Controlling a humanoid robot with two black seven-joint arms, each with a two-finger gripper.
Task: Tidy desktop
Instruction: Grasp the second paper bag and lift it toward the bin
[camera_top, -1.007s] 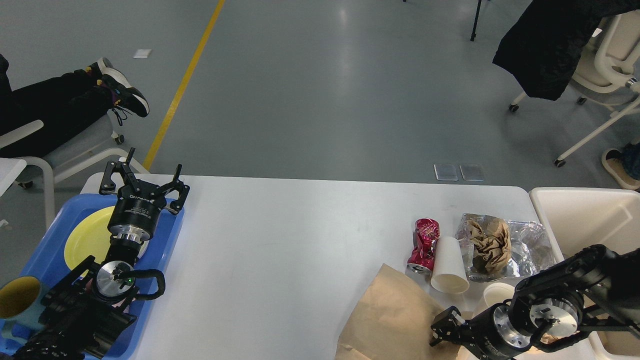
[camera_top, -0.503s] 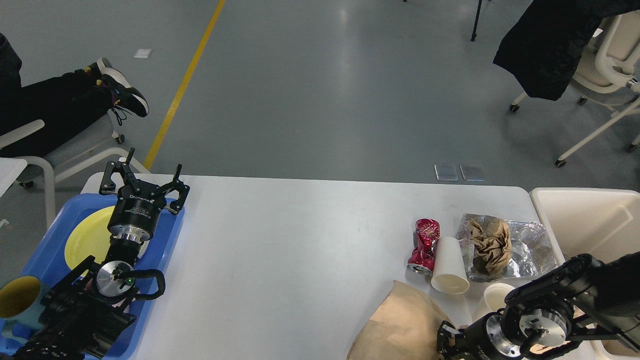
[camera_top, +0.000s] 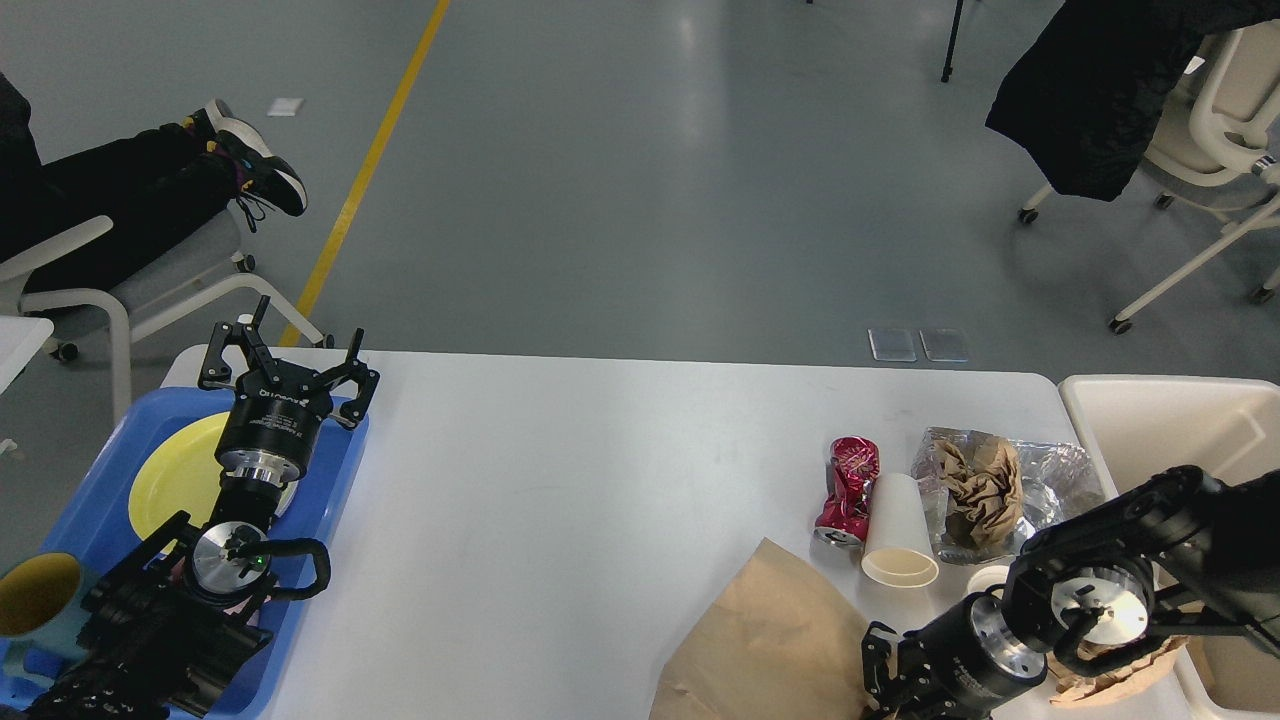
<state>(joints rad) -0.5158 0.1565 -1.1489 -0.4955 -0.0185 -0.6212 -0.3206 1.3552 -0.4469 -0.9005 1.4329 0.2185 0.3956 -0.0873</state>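
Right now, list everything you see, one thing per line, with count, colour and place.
desktop: one, white, fills the middle
blue tray: one, desktop's left end
yellow plate: one, in the tray
mug: one, yellow inside, tray's near-left corner
crushed can: one, red, lying right of centre
paper cup: one, white, lying beside the can
foil sheet: one, silver, under crumpled brown paper
paper bag: one, brown, near edge
bin: one, cream, past the right end
chairs: several, on the grey floor
left gripper: black, open, over the tray
right gripper: black, at the bag's edge; state unclear
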